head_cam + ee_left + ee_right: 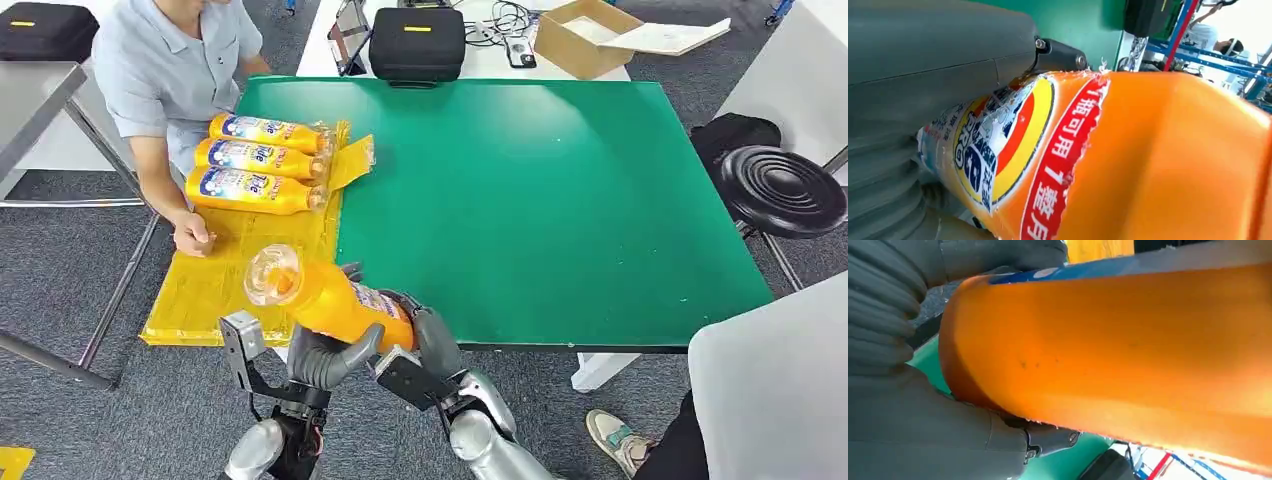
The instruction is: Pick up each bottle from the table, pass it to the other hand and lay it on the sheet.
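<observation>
Green matting covers the surface (540,190); a yellow sheet (215,280) hangs over its left edge, carrying 3 bottles (255,160) side by side, a person's hand (193,233) resting just beside them. A 4th bottle (330,300) hangs in the air near the sheet's corner, clear cap toward the sheet, gripped by both the left hand (325,355) and right hand (425,335). If the right lets go before the left grips firmly, the slick bottle may slip and drop.
</observation>
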Controlling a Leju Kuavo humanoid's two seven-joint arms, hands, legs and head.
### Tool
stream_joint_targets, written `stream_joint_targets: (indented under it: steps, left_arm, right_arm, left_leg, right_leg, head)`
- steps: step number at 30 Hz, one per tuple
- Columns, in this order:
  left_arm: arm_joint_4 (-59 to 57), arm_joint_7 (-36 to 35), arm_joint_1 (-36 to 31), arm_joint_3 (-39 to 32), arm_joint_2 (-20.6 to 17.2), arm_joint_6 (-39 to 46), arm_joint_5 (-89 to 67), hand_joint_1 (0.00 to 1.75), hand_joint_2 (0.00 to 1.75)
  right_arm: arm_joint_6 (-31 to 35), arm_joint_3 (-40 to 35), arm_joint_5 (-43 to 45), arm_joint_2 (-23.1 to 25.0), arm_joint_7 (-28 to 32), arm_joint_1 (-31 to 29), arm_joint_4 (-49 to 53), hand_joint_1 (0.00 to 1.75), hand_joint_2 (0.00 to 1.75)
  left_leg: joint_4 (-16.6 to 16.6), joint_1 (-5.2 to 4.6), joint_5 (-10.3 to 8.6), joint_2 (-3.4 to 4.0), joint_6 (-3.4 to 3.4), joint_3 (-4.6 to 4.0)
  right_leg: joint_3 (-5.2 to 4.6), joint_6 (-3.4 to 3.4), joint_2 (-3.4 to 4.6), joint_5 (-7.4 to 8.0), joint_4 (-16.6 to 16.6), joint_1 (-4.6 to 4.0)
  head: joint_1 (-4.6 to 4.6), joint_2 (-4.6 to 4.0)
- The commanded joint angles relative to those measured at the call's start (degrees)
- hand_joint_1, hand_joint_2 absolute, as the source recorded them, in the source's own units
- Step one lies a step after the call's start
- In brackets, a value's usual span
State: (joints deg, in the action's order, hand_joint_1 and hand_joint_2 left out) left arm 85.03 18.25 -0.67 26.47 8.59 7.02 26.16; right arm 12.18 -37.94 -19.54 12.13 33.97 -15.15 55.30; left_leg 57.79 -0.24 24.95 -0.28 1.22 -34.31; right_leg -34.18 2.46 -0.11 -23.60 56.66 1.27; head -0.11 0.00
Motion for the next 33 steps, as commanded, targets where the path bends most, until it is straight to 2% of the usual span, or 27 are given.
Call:
stream_joint_targets:
  steps: [1, 2, 4, 6, 7, 12, 14, 19, 20, 23, 24, 25, 26, 33]
  left_arm:
    - [-5.3, -0.4, -3.7, -0.1, -0.3, -0.7, 0.3, 1.75, 1.75]
    - [-5.4, -0.4, -3.7, -0.3, -0.2, -1.1, 0.6, 1.75, 1.75]
    - [-5.7, -0.6, -3.7, -1.0, -0.2, -2.5, 1.9, 1.75, 1.75]
    - [-6.1, 0.1, -3.6, -1.6, -0.5, -3.5, 1.3, 1.75, 1.75]
    - [-6.3, 0.1, -3.6, -1.9, -0.4, -3.8, 1.5, 1.75, 1.75]
    - [-9.7, -1.5, -5.2, -4.4, 0.0, -4.3, 4.5, 1.75, 1.75]
    - [-13.1, -2.4, -7.2, -6.0, 0.0, 1.5, 2.6, 1.75, 1.75]
    - [-17.0, -0.6, -9.8, -7.8, -1.0, 5.5, -0.1, 1.75, 1.75]
    - [-17.0, 1.1, -10.1, -8.5, -1.2, 8.3, -2.2, 1.75, 1.75]
    - [-16.4, 4.8, -10.5, -10.2, -2.3, 16.1, -9.4, 1.75, 1.75]
    - [-14.5, 5.7, -9.7, -12.3, -2.8, 19.5, -13.8, 1.75, 1.75]
    - [-13.8, 5.0, -9.3, -13.4, -2.9, 18.7, -14.5, 1.75, 1.75]
    - [-13.5, 6.4, -9.1, -14.2, -3.2, 22.6, -19.3, 1.75, 1.75]
    - [-10.8, 4.9, -7.9, -17.0, -3.9, 21.1, -21.8, 1.75, 1.75]
  right_arm:
    - [-2.1, -5.5, -0.5, -0.9, 0.6, -1.9, -3.4, 1.75, 1.75]
    - [-2.3, -5.7, -0.5, -0.9, 0.6, -1.7, -3.3, 1.61, 1.75]
    - [-2.6, -6.0, -0.3, -0.8, 0.5, -1.3, -2.9, 0.02, 1.75]
    - [-3.2, -6.1, 0.4, -0.7, 0.7, -0.3, -1.4, 0.00, 1.75]
    - [-3.2, -6.1, 0.5, -0.8, 0.8, -0.1, -1.0, 0.00, 0.00]
    - [-1.6, -5.4, 1.5, -2.0, 2.4, 2.6, 3.9, 0.00, 0.00]
    - [1.2, -4.4, 1.3, -2.4, 3.1, 4.2, 6.1, 0.00, 0.00]
    - [4.7, -3.3, 0.8, -3.6, 4.0, 6.3, 9.4, 0.00, 0.00]
    - [6.8, -2.3, 0.5, -3.8, 4.5, 7.2, 10.4, 0.00, 0.00]
    - [11.0, 0.0, -0.7, -4.6, 4.8, 9.2, 12.8, 0.00, 0.00]
    - [11.7, 2.2, -0.2, -4.9, 4.8, 11.4, 15.7, 0.00, 0.00]
    - [11.3, 2.9, -0.2, -5.0, 4.7, 12.1, 16.8, 0.00, 0.00]
    - [11.7, 4.2, 0.4, -4.8, 4.8, 13.2, 18.1, 0.00, 0.00]
    - [13.2, 8.0, 1.2, -4.8, 5.0, 16.1, 22.0, 0.00, 0.00]
  left_leg:
    - [-0.1, 0.11, 0.07, -0.05, -0.10, 0.26]
    - [0.0, 0.07, 0.05, -0.04, -0.07, 0.17]
    - [0.0, 0.09, 0.06, -0.04, -0.09, 0.22]
    - [0.0, 0.11, 0.08, -0.02, -0.10, 0.23]
    - [-0.1, 0.10, 0.07, 0.00, -0.09, 0.27]
    - [0.0, 0.06, 0.03, -0.11, -0.07, 0.14]
    - [0.0, 0.10, 0.05, -0.11, -0.09, 0.20]
    - [0.0, 0.11, 0.04, -0.16, -0.10, 0.21]
    - [-0.1, 0.07, 0.03, 0.00, -0.08, 0.20]
    - [-0.1, 0.05, 0.00, -0.14, -0.06, 0.10]
    - [-0.1, 0.10, 0.06, -0.07, -0.10, 0.23]
    - [0.0, 0.07, 0.05, -0.01, -0.08, 0.11]
    - [0.0, 0.13, 0.10, 0.03, -0.11, 0.25]
    - [0.0, 0.07, 0.06, -0.02, -0.06, 0.08]
  right_leg:
    - [0.31, -0.15, -0.06, -0.07, -0.1, -0.12]
    - [0.20, -0.10, -0.05, -0.05, -0.1, -0.08]
    - [0.26, -0.13, -0.06, -0.06, -0.1, -0.10]
    - [0.28, -0.14, -0.04, -0.06, -0.1, -0.12]
    - [0.29, -0.14, -0.02, -0.06, -0.1, -0.11]
    - [0.18, -0.10, -0.12, -0.06, -0.1, -0.06]
    - [0.26, -0.13, -0.12, -0.07, -0.1, -0.11]
    - [0.30, -0.15, -0.15, -0.06, -0.1, -0.11]
    - [0.22, -0.12, 0.00, -0.02, -0.1, -0.08]
    - [0.16, -0.08, -0.12, -0.03, -0.1, -0.06]
    - [0.27, -0.14, -0.04, -0.05, -0.1, -0.12]
    - [0.12, -0.10, 0.00, -0.03, -0.1, -0.09]
    - [0.27, -0.15, 0.01, -0.08, -0.1, -0.15]
    - [0.11, -0.10, -0.02, -0.05, 0.0, -0.08]
  head:
    - [0.00, 0.00]
    - [0.02, 0.00]
    - [0.00, 0.00]
    - [0.00, 0.00]
    - [0.00, 0.00]
    - [0.00, 0.00]
    - [0.00, 0.00]
    - [0.04, 0.00]
    - [0.00, 0.00]
    - [0.07, 0.00]
    - [0.02, 0.00]
    - [-0.02, 0.00]
    - [-0.02, 0.00]
    - [0.02, 0.00]
